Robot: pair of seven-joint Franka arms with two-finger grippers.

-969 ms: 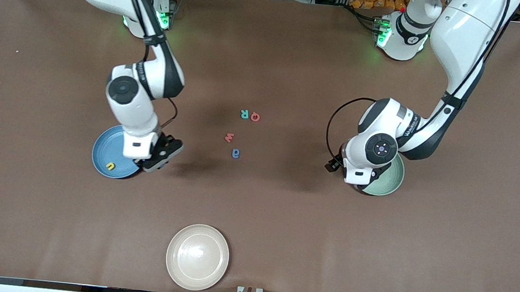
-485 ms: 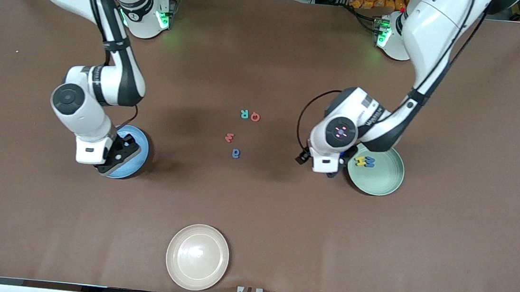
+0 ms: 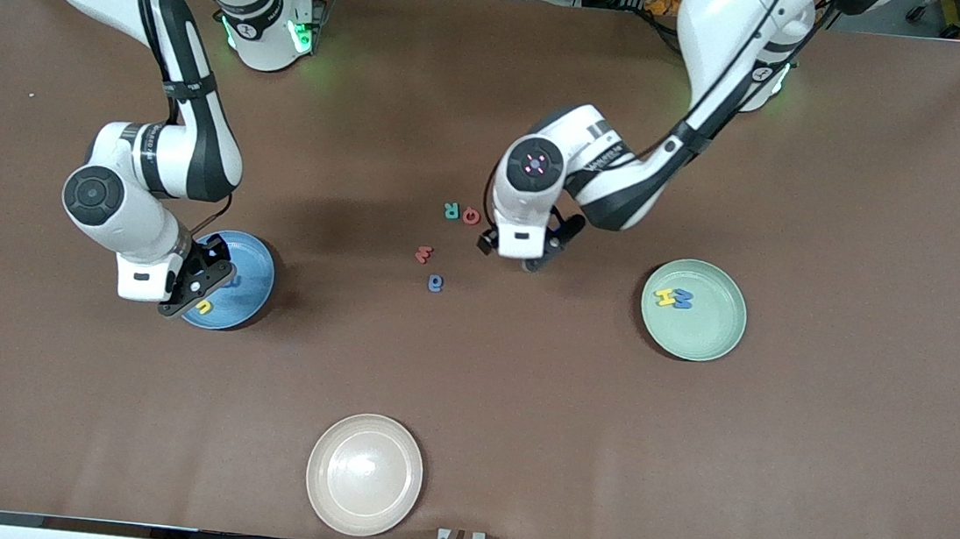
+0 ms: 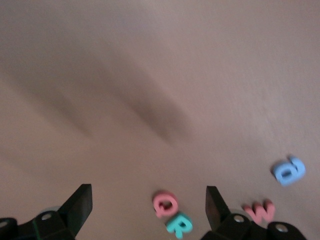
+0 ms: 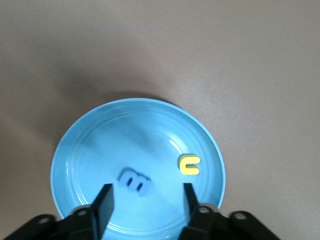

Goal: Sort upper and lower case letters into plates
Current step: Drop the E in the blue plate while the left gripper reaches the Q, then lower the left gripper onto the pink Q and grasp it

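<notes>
The right gripper (image 3: 189, 287) hangs over the blue plate (image 3: 255, 270), jaws parted and empty. In that plate lie the yellow u (image 5: 189, 164) and the blue m (image 5: 134, 182), apart from each other. At mid-table sit the red w (image 3: 422, 253), the blue a (image 3: 435, 283), the teal R (image 3: 450, 210) and the red Q (image 3: 471, 216), the last two touching. The left gripper (image 3: 542, 249) hovers just beside the Q, jaws wide and empty. The mint green plate (image 3: 715, 341) holds the yellow H (image 3: 665, 297) and blue M (image 3: 682, 299) side by side.
</notes>
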